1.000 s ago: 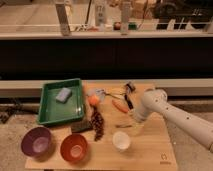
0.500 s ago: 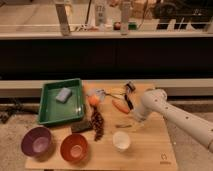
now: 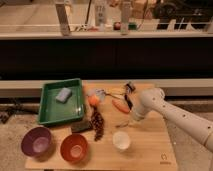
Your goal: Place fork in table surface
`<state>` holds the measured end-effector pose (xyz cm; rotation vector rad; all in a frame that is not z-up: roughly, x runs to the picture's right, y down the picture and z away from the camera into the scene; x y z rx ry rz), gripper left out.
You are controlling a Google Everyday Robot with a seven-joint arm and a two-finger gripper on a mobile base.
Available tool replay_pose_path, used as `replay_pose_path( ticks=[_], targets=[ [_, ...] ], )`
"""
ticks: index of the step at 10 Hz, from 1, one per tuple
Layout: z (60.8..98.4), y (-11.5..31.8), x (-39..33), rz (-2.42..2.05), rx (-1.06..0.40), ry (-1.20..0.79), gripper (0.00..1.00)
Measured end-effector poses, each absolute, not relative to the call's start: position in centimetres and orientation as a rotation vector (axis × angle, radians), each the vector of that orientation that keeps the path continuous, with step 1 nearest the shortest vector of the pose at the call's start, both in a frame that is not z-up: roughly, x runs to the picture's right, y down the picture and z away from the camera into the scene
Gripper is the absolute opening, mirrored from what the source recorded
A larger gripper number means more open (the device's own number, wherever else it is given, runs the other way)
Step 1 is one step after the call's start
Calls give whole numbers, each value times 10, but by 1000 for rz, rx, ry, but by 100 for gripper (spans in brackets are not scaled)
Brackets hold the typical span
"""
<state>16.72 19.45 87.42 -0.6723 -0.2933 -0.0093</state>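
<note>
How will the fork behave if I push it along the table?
The fork looks thin and flat and appears to lie on the table surface beside the gripper, so it should stay stiff and slide rather than roll. Being slim, it is probably light and may pivot if pushed off-centre. The white cup close by could get knocked.

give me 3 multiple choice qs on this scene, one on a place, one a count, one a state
1. The gripper is: A off the table, to its left; B over the table surface, between carrot and white cup; C up by the window.
2. Bowls on the table: A one; B two; C four.
3. The white cup is: A upright; B on its side; C upside down.
Answers: 1 B, the arm ends there. 2 B, a purple bowl and an orange bowl. 3 A, its open mouth faces up.
</note>
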Motion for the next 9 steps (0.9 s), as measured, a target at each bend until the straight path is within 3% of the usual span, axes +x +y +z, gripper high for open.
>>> replay_pose_path(
  ticks=[2, 4, 6, 9],
  targets=[
    [875, 195, 167, -18, -678, -294, 17],
    [874, 195, 167, -18, -680, -294, 15],
    [875, 196, 166, -24, -681, -300, 2],
    [874, 195, 166, -26, -680, -302, 0]
  ],
)
